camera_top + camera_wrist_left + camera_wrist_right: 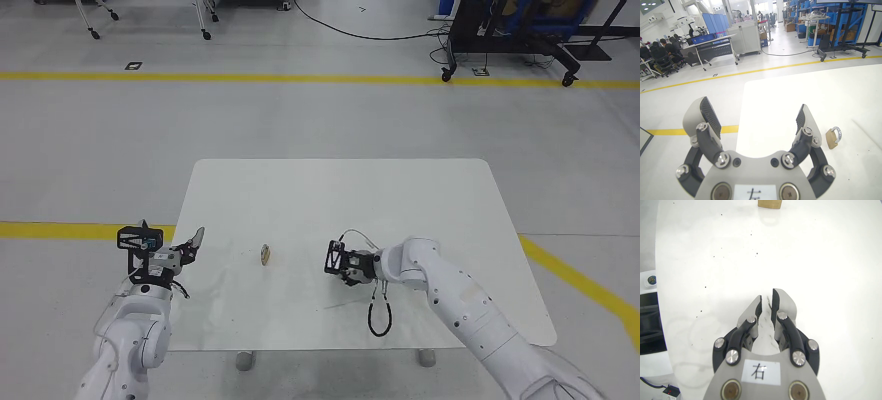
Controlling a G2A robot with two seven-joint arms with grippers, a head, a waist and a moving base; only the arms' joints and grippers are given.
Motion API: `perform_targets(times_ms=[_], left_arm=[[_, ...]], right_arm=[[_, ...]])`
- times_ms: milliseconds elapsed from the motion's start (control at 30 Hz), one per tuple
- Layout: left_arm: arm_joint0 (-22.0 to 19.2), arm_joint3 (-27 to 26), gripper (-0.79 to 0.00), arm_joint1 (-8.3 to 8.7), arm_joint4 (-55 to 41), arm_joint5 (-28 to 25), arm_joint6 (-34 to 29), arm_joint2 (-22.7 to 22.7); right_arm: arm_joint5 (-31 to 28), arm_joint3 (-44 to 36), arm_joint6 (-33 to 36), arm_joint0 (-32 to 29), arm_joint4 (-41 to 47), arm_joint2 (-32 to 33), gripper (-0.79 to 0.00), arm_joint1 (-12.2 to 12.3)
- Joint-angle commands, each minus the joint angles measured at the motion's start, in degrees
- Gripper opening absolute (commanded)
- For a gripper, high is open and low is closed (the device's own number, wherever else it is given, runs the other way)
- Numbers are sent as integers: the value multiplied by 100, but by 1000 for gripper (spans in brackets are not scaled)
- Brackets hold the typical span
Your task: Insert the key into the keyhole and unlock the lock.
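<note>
A small brass padlock (pixel 265 254) with a silver shackle lies on the white table (pixel 400 190), left of centre. From the left wrist it is the padlock (pixel 833 138) just beyond one fingertip, and its brass base (pixel 769 204) lies far ahead of my right gripper. My right gripper (pixel 331 258) is low over the table, to the right of the lock and pointing at it. Its fingers (pixel 767 294) are nearly together on a small silvery key (pixel 769 302), which rests against one pad. My left gripper (pixel 197 240) hovers at the table's left edge, open (pixel 753 106) and holding nothing.
A black cable loop (pixel 379 312) hangs from the right arm over the table's front part. Small dark specks (pixel 753 253) dot the surface between gripper and lock. The table's left edge (pixel 741 113) runs under the left gripper, with floor beyond.
</note>
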Motion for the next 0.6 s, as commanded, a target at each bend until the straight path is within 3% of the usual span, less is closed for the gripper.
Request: perform_targets(times_ms=[0, 167, 467, 567], left_arm=[[0, 0, 0, 0, 0, 0, 0, 0], [0, 0, 0, 0, 0, 0, 0, 0], [0, 0, 0, 0, 0, 0, 0, 0], [0, 0, 0, 0, 0, 0, 0, 0]], right_arm=[[5, -19, -52, 2, -7, 12, -785, 8], [-5, -127, -295, -26, -92, 133, -785, 58], [-49, 19, -1602, -258, -325, 459, -785, 180], [-34, 61, -1712, -281, -276, 504, -785, 186]])
